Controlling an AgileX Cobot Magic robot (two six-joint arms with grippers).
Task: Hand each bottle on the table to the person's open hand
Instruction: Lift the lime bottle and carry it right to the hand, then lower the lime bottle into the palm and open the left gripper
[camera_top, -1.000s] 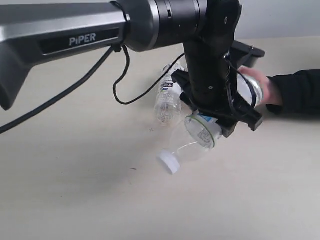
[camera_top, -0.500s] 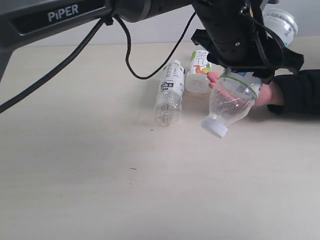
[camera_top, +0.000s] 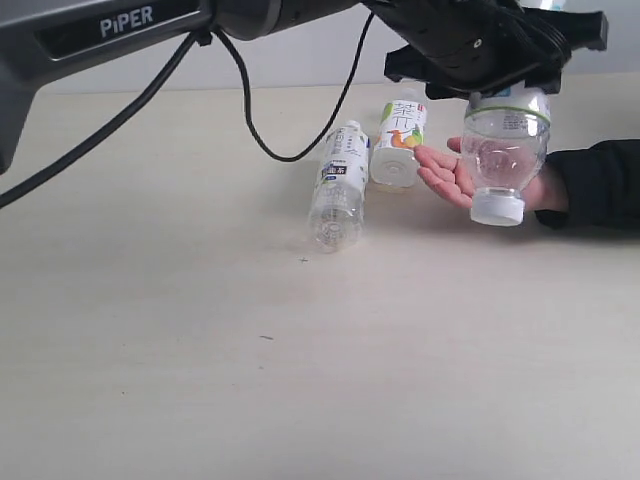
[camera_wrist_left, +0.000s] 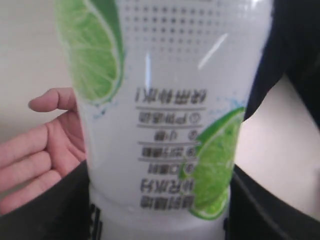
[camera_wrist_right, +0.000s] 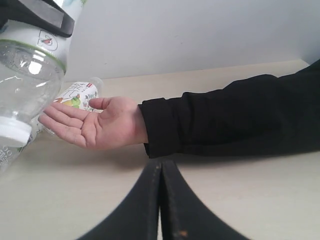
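My left gripper (camera_top: 505, 85) reaches across to the right and is shut on the middle of the green-labelled, white-capped bottle (camera_top: 505, 150), which hangs cap down just over the person's open hand (camera_top: 445, 175). The left wrist view is filled by this bottle (camera_wrist_left: 165, 125) with its lime pictures, the palm (camera_wrist_left: 35, 150) beside it. The blue-white labelled bottle (camera_top: 338, 185) and the fruit-picture bottle (camera_top: 398, 145) lie on the table (camera_top: 200, 350). My right gripper (camera_wrist_right: 161, 165) is shut and empty, well above the table. The pink bottle is out of view.
The person's black sleeve (camera_top: 600, 185) lies along the table's right side. My left arm (camera_top: 120, 30) and its black cable (camera_top: 250, 130) span the upper left. A white wall (camera_wrist_right: 200, 35) stands behind the table's far edge.
My left gripper carried the green-labelled bottle up and to the right, from low over the table's middle to above the open hand. The bottle swung to cap down.
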